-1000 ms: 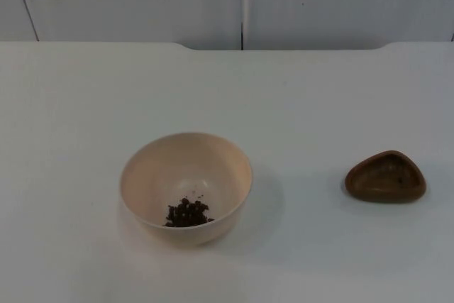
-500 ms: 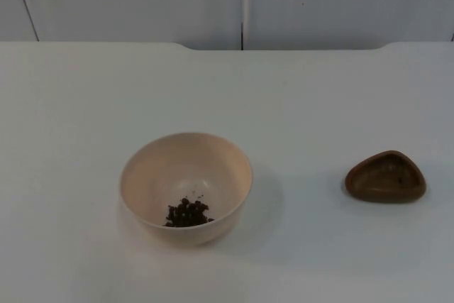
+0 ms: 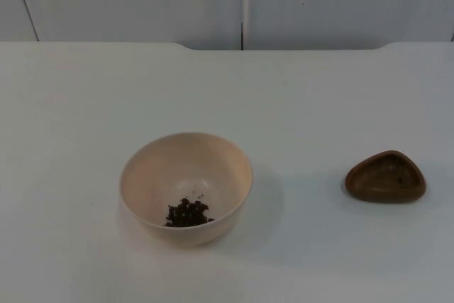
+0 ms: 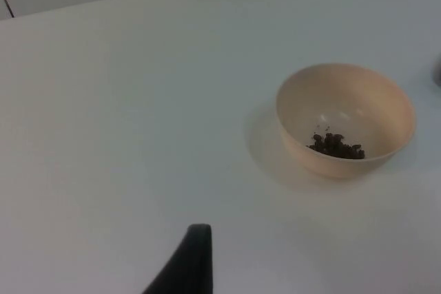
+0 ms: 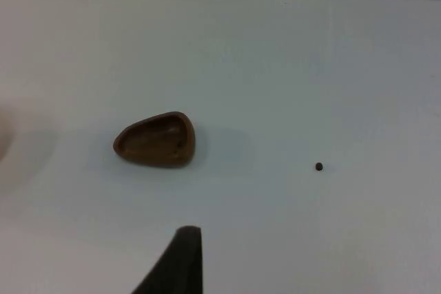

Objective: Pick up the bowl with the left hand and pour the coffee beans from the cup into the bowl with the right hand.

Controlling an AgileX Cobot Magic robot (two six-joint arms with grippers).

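A cream bowl stands on the white table, left of centre, with a small heap of dark coffee beans at its bottom. The same bowl and beans appear in the left wrist view, well ahead of my left gripper, which waits above bare table. A small brown wooden cup, rounded and triangular, sits upright at the right with no beans visible inside. My right gripper waits above the table, short of the cup. Neither gripper touches anything.
One stray coffee bean lies on the table beside the cup, on the side away from the bowl. The grey partition wall closes off the table's far edge.
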